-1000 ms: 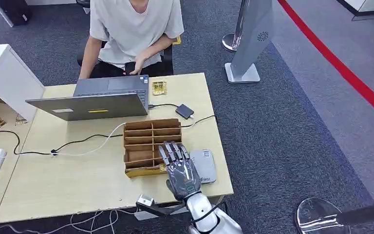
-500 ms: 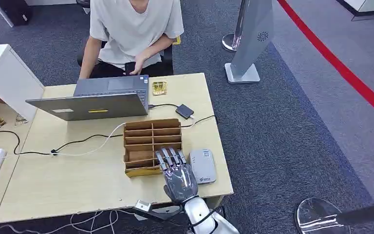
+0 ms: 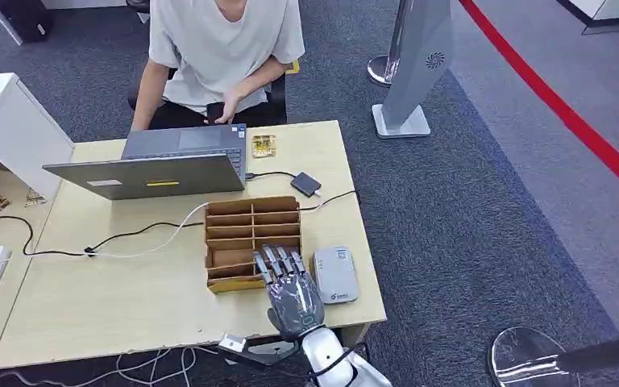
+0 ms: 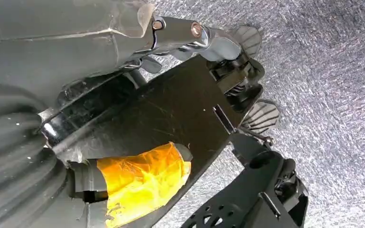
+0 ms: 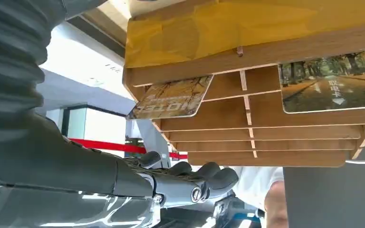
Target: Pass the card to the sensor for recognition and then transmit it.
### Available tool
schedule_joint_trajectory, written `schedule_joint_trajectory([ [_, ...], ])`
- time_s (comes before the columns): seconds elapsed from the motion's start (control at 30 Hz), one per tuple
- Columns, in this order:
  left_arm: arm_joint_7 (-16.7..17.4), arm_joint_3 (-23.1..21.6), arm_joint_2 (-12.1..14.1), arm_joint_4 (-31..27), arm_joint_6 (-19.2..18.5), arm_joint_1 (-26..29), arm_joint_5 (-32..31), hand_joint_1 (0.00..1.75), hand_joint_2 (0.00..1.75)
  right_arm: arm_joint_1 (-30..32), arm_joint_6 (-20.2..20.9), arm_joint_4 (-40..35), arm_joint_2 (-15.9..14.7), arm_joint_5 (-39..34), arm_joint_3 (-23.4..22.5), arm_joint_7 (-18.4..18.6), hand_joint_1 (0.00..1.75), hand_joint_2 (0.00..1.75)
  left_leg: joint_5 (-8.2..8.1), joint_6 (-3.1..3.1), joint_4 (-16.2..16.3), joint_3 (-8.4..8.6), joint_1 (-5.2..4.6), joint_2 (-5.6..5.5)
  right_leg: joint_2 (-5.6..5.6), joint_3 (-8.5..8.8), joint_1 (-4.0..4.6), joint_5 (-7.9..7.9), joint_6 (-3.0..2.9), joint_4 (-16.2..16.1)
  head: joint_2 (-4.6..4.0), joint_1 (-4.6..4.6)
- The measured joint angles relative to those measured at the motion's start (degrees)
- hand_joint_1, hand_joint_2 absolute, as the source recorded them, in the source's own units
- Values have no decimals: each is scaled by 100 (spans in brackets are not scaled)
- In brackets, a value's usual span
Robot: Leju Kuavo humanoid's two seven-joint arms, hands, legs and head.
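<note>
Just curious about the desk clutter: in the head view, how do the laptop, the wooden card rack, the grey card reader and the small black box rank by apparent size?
1. laptop
2. wooden card rack
3. grey card reader
4. small black box, slightly farther from the camera, yet clearly smallest.

The head view looks steeply down from high on the robot onto a pale wooden desk (image 3: 129,298). The right wrist view sits very close behind the right hand (image 3: 290,289), facing a brown slotted wooden card rack (image 5: 266,128) which both views share (image 3: 251,234). The left wrist view points down at speckled grey carpet (image 4: 332,71).
</note>
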Motion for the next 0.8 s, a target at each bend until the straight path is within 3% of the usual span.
schedule_joint_trajectory([
  [0.77, 0, 0, -2, 0, -2, 0, -2, 0, 175, -53, 0, 120, 0, 2, -129, 37, 0, 175, 0, 0, 0, 0, 0, 0, 0, 0, 0, 0, 0, 0, 0, 0],
  [0.8, 0, 0, -2, 0, 0, 0, -2, 0, 175, -57, 0, 120, 2, 2, -140, 35, 175, 175, 0, 0, 0, 0, 0, 0, 0, 0, 0, 0, 0, 0, 0, 0],
])
